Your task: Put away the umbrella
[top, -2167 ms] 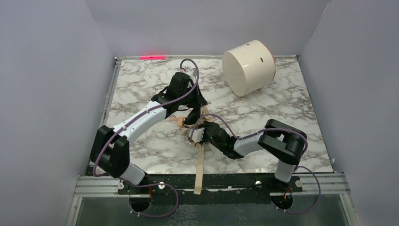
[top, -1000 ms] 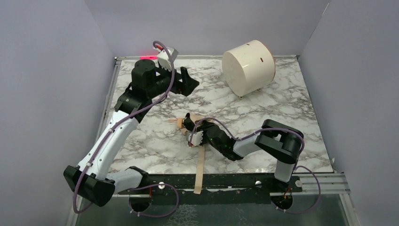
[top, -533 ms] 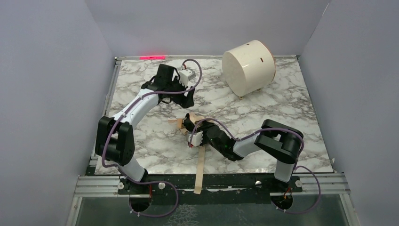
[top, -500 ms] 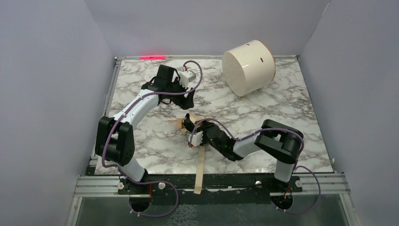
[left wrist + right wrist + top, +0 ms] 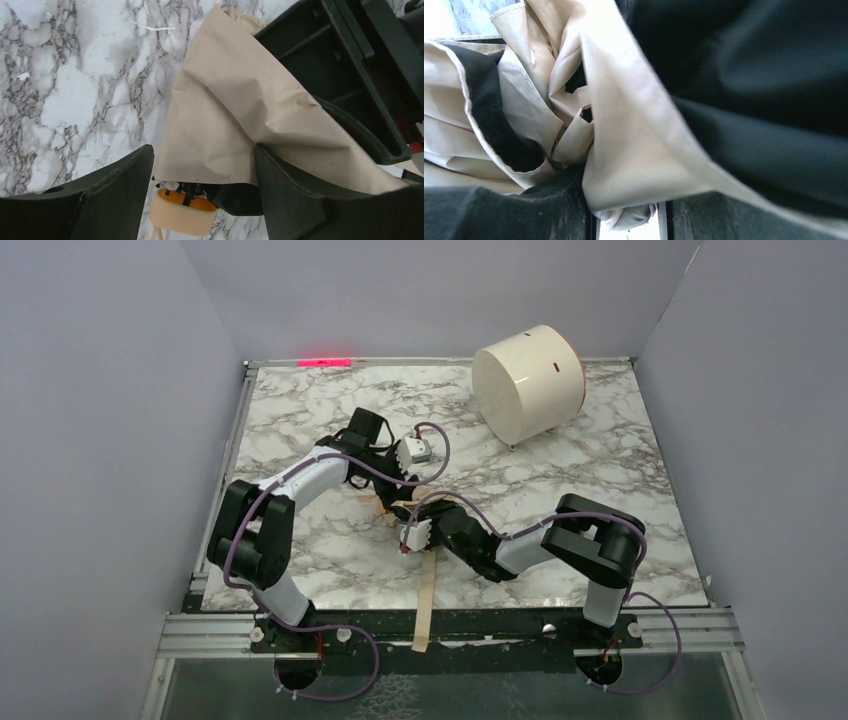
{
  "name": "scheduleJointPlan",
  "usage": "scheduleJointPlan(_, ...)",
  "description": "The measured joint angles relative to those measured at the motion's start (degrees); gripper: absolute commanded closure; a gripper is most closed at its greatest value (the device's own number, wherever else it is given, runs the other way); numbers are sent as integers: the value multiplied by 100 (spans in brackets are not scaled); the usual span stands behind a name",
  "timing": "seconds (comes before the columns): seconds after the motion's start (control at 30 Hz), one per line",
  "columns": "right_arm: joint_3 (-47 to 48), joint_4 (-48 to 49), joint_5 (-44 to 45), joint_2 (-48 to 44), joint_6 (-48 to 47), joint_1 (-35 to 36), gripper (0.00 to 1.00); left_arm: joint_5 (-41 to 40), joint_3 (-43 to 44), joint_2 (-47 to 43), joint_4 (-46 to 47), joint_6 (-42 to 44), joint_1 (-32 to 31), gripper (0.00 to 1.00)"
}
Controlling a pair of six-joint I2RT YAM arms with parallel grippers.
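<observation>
A crumpled beige umbrella (image 5: 225,115) lies at the middle of the marble counter (image 5: 300,400). Its strap (image 5: 425,590) trails over the near edge. The left gripper (image 5: 204,150) hangs over it, jaws wide, with fabric and a peach knob (image 5: 182,216) between them. The right gripper (image 5: 626,217) pinches the fabric, jaws narrow. A white drum (image 5: 528,380) sits near the far right corner.

Soft, even light; the close views are partly blurred.
The top view is bright and sharp, with weak shadows and a red glow (image 5: 325,362) on the far table (image 5: 620,490) edge. Between the left fingers (image 5: 110,195) the umbrella (image 5: 235,115) is sharp and evenly lit. Above the right fingers (image 5: 499,215) the cloth is a little soft, the dark mass blurred; a white, overexposed strip shines between them.
</observation>
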Motion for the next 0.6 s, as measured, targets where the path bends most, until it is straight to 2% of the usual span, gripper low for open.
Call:
scheduleJointPlan(0.43,0,-7,0,0,2,7,81,-61,-525,188,433,979,-293,28)
scheduleJointPlan(0.47,0,-9,-2,0,2,7,81,-111,-575,188,527,992,-332,30)
scheduleJointPlan(0.6,-2,-11,0,0,11,15,79,-365,-723,192,809,1016,-487,46)
